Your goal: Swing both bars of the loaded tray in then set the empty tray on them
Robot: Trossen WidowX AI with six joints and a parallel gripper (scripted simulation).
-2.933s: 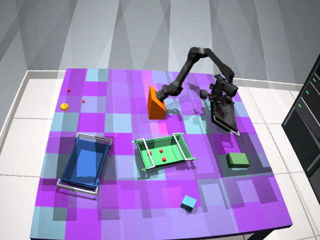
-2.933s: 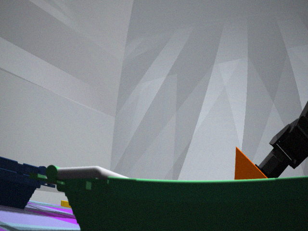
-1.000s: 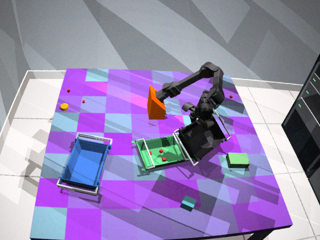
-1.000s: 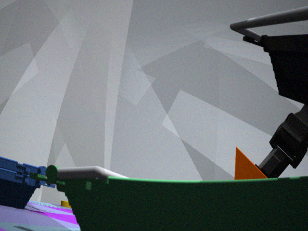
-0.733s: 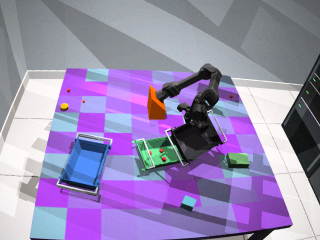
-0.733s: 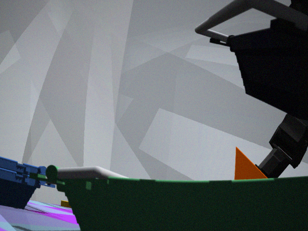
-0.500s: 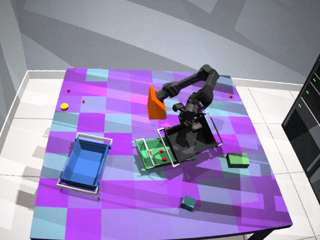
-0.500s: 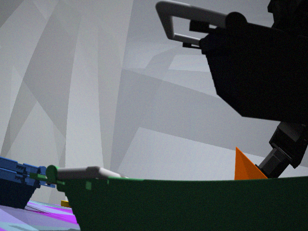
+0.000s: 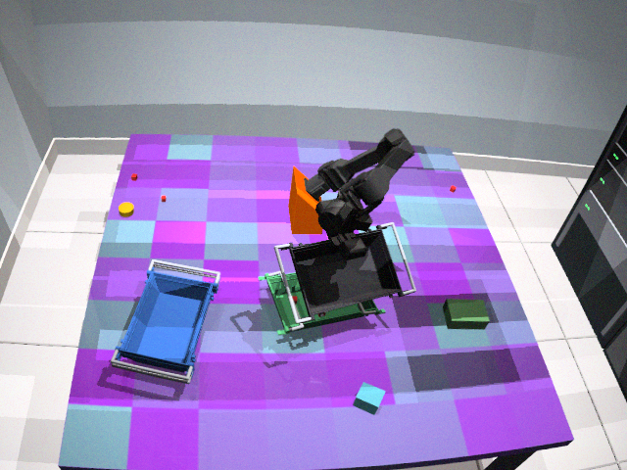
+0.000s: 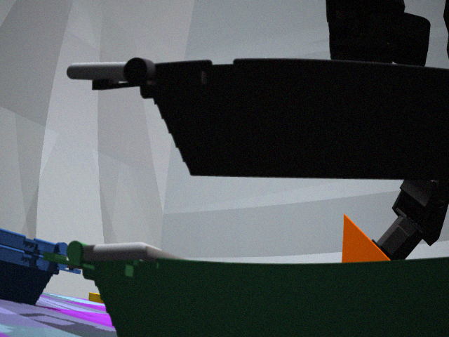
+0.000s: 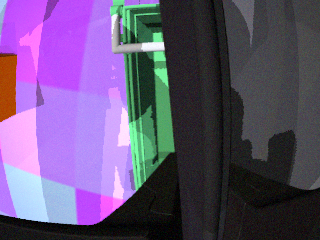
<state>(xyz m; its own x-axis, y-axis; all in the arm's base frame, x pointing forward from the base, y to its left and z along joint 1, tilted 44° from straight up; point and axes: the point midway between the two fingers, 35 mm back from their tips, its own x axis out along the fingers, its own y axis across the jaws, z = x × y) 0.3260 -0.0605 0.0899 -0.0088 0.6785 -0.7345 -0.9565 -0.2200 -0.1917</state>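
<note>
Black tray (image 9: 349, 283) (image 10: 290, 119) (image 11: 200, 110) pinched by its wall in my nearly closed fingers (image 9: 349, 245), I hold it above the green tray (image 9: 329, 315) (image 10: 253, 297) (image 11: 142, 100), long axes roughly matching, bars below awaiting it.

- A table (image 9: 167, 430) with a purple, magenta and pale-blue patchwork top is filling the middle of the top view.
- A blue tray (image 9: 169, 323) (image 10: 22, 286) is standing left of centre.
- A green tray (image 9: 331, 315) (image 10: 253, 297) (image 11: 131, 100) is standing at the centre.
- An orange wedge (image 9: 303, 210) (image 10: 357, 246) (image 11: 7, 87) is sitting above it.
- A yellow disc (image 9: 125, 209) (image 10: 95, 297) and two red cubes (image 9: 133, 176) are lying upper left, another red cube (image 9: 453, 188) upper right.
- A dark green block (image 9: 466, 313) is resting at right, a turquoise block (image 9: 369, 398) lower down.
</note>
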